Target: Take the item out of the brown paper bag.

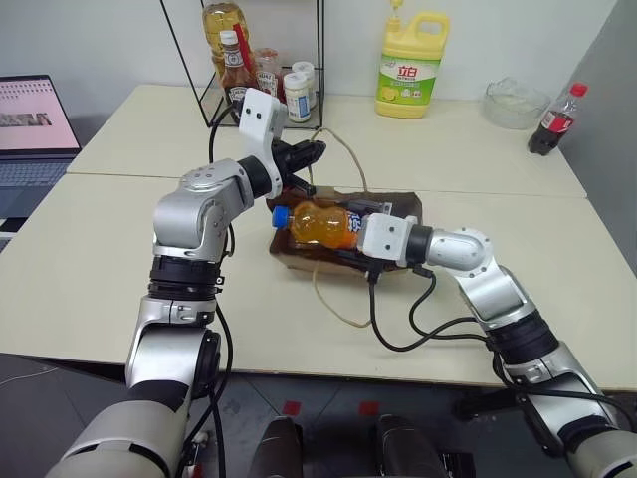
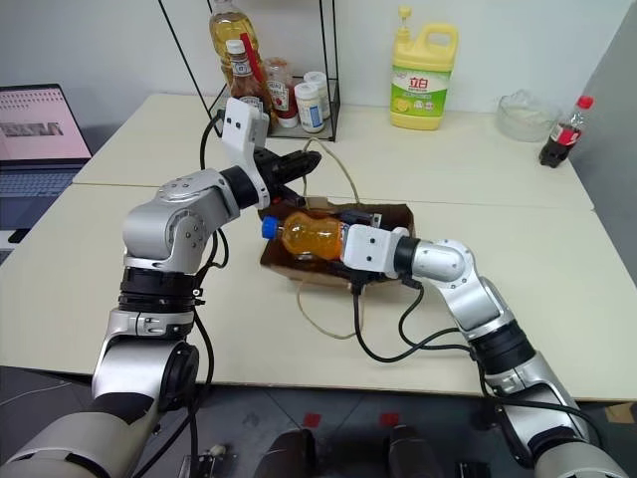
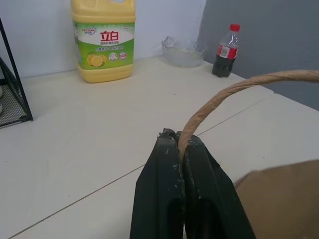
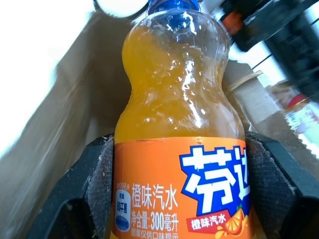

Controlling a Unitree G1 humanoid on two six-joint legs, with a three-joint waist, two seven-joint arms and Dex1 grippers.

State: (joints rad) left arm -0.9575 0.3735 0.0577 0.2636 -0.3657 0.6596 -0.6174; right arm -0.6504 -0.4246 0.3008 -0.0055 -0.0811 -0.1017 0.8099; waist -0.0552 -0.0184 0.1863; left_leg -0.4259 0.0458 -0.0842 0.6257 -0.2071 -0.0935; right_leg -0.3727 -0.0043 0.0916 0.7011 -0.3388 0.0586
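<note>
Gripping the orange drink bottle [image 1: 320, 224] by its labelled body, our right gripper [image 4: 182, 189] has one black finger pressed against each side of the label. We find the bottle lying level, its blue cap pointing toward our left arm, just above the mouth of the brown paper bag [image 1: 393, 207], which stands upright on the table [image 1: 90, 269]. Our left gripper [image 3: 180, 149] is clenched on one tan loop handle [image 3: 224, 94] of the bag, holding it raised. A yellow detergent jug [image 1: 411, 68] and a cola bottle [image 1: 555, 119] stand well apart at the table's far edge.
</note>
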